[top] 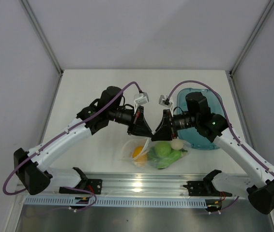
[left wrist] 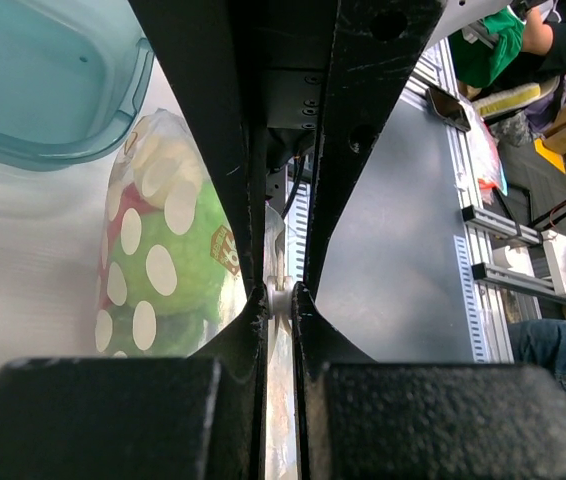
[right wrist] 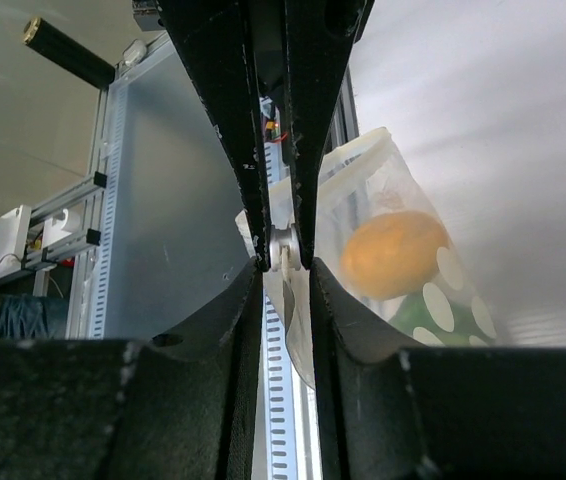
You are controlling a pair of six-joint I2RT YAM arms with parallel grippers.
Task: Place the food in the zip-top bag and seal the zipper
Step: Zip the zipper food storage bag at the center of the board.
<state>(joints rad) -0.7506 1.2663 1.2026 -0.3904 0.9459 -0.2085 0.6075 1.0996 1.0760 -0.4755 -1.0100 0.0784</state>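
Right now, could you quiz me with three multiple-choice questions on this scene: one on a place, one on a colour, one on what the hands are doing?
1. Where does the teal tray lie? A. on the right side. B. on the left side. C. lifted into the air.
2. What colour is the round piece in the clear bag, in the right wrist view? A. purple. B. orange. C. black.
3. What are the left hand and right hand doing? A. both wide open. B. one gripping the tray. C. both shut on the bag's edge.
1 A: the top view shows it at the right. 2 B: it shows orange through the plastic. 3 C: each wrist view shows a hand pinched on thin plastic.
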